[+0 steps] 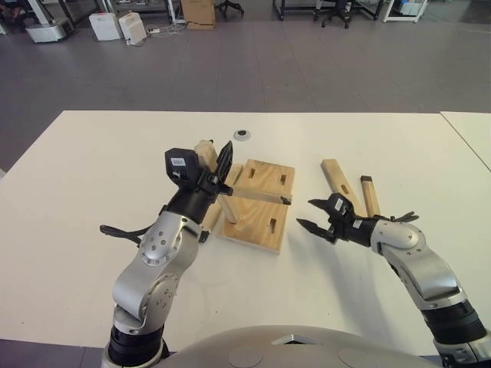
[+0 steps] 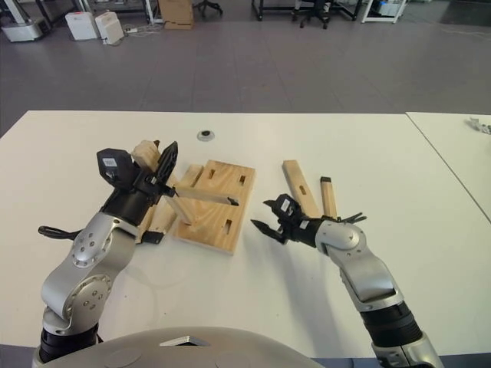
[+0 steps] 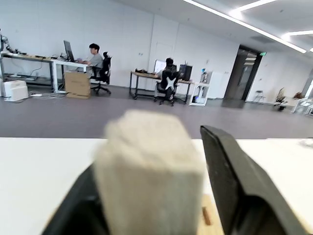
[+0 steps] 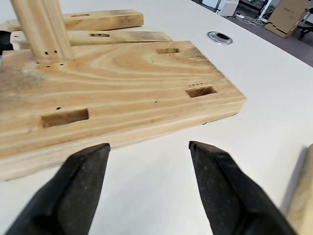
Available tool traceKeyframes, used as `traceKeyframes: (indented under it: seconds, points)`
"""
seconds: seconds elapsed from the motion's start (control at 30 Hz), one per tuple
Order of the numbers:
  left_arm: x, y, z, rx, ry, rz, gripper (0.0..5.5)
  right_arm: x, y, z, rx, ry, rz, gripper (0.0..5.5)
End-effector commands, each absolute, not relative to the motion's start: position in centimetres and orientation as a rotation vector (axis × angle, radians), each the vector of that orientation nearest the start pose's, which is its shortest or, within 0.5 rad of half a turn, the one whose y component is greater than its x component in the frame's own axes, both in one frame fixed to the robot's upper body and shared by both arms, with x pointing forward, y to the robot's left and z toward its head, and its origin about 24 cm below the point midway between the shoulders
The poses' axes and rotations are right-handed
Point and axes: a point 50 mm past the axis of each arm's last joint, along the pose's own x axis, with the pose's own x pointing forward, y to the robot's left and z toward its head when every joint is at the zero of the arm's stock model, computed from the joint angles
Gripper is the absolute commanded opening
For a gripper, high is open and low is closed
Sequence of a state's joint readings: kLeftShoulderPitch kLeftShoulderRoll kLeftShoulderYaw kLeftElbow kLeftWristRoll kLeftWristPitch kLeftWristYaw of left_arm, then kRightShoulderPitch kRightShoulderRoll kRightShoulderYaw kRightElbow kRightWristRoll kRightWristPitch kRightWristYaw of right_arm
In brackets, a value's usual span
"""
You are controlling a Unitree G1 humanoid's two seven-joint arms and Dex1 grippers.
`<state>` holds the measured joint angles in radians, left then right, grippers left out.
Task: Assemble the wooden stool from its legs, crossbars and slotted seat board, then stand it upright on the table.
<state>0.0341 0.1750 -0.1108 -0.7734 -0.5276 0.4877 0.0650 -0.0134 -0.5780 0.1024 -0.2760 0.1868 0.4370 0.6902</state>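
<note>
Left eye view: left claw [image 1: 215, 163] clamps a leg [image 1: 230, 208], apparently; right claw [image 1: 305, 213] open, empty.

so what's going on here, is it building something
The robot is partway through building a wooden stool. Its left gripper is shut on a leg whose lower end meets the seat board, which lies flat on the table. The right gripper hangs open beside the board's right edge. Two more wooden pieces lie farther right.

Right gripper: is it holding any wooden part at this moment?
No, the right gripper is open and empty, facing the edge of the seat board.
</note>
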Motion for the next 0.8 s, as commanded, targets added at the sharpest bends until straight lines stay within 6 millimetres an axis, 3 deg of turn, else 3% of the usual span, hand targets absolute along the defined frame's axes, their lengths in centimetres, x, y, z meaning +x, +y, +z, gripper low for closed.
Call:
traceKeyframes:
  seconds: [0.03,0.13,0.2,0.3,0.4,0.43,0.53,0.67,0.73,0.8]
  points:
    - [20.0,11.8,16.5,-0.454,-0.218,-0.494,2.74,25.9,-20.9,9.4,-0.401,0.239,0.615,3.02]
    - [19.2,11.2,17.7,-0.621,-0.242,-0.656,3.19,26.9,-21.9,10.9,-0.407,0.178,0.540,3.02]
    - [19.2,11.5,18.2,-0.608,-0.250,-0.716,3.48,27.2,-22.3,11.2,-0.417,0.169,0.521,3.02]
    - [21.0,14.4,19.1,-0.515,-0.312,-0.575,3.95,27.3,-22.6,11.3,-0.421,0.163,0.505,3.02]
    - [23.3,17.5,19.7,-0.277,-0.373,-0.359,4.09,27.6,-23.5,11.5,-0.401,0.149,0.448,3.02]
    - [23.9,17.7,19.1,-0.226,-0.341,-0.327,4.09,27.7,-23.8,11.4,-0.397,0.151,0.427,3.02]
    - [25.1,17.1,14.1,-0.062,-0.041,-0.334,4.09,28.1,-24.6,10.9,-0.398,0.173,0.395,3.02]
    - [24.4,16.3,6.9,0.123,0.334,-0.443,4.09,28.0,-24.3,9.5,-0.402,0.219,0.411,3.02]
    - [23.8,16.3,5.0,0.138,0.440,-0.465,4.09,28.0,-24.1,9.1,-0.403,0.233,0.423,3.02]
    - [23.5,16.1,4.4,0.124,0.487,-0.488,3.92,28.1,-24.0,8.9,-0.403,0.239,0.431,3.02]
